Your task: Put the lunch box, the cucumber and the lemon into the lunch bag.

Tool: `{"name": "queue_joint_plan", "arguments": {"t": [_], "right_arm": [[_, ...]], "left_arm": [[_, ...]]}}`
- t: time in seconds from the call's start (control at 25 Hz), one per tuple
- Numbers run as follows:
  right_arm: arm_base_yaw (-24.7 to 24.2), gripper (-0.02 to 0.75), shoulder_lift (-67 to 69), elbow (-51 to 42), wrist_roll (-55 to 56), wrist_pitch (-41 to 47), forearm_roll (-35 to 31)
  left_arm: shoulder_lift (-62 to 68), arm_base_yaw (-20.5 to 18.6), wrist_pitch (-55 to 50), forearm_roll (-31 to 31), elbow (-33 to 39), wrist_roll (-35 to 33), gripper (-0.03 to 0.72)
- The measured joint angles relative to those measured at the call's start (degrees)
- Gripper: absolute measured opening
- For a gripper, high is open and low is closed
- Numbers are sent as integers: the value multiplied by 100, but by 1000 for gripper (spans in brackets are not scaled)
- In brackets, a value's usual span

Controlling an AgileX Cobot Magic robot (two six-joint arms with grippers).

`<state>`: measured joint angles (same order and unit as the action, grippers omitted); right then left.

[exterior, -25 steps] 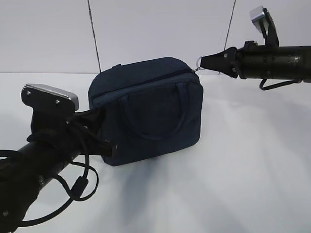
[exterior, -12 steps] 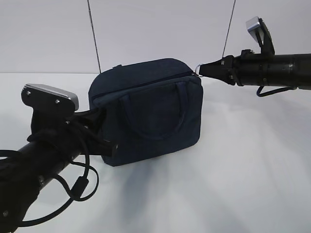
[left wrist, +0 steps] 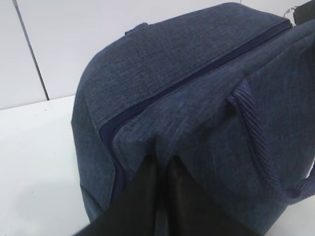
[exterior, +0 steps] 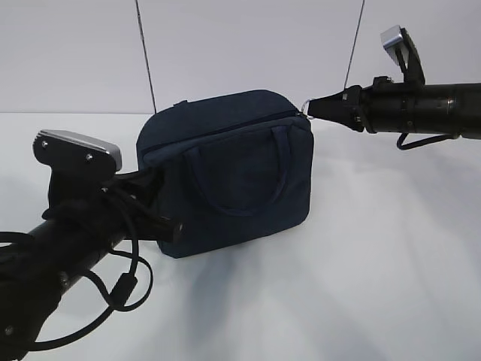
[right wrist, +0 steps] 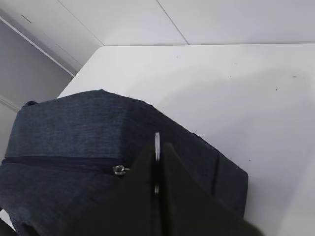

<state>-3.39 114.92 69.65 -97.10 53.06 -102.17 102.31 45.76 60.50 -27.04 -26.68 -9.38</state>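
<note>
Left hand (exterior: 161, 197) is closed, pinching a fold of fabric at the lower left end of the lunch bag (exterior: 233, 169); the left wrist view shows its two dark fingers (left wrist: 138, 196) pressed together w/ cloth bunched between them, just below where the zipper track (left wrist: 197, 73) curves down the bag's end. Bag stands upright on the white desk (exterior: 376, 263), roughly mid-scene, front handle (exterior: 233, 177) hanging flat against its face, zipper closed along the whole length that shows. At the bag's top right corner the metal ring pull (exterior: 307, 106) sits betw. the tips of the right hand (exterior: 314, 109), which is closed on it; the right wrist view shows the ring (right wrist: 157, 146) edge-on betw. the fingers, w/ the slider (right wrist: 118, 170) just left of it on the track. Lunch box, cucumber & lemon aren't visible in any view. Step in hand looks like finishing zipping the bag shut, so the things are already packed. To do it well: keep the left pinch firm as an anchor so the bag doesn't slide or tip, draw the ring along the line of the track rather than up & away, go steady so the thin ring doesn't slip out, follow the curve at the corner.
</note>
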Motion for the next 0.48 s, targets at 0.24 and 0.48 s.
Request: {"name": "queue_joint_plan", "arguments": {"t": [0.24, 0.48], "right_arm": [[0, 20, 0, 0, 0, 11, -2], [0, 20, 0, 0, 0, 18, -25]], "left_arm": [[0, 0, 0, 0, 0, 0, 8], [-9, 0, 255, 0, 0, 38, 132]]}}
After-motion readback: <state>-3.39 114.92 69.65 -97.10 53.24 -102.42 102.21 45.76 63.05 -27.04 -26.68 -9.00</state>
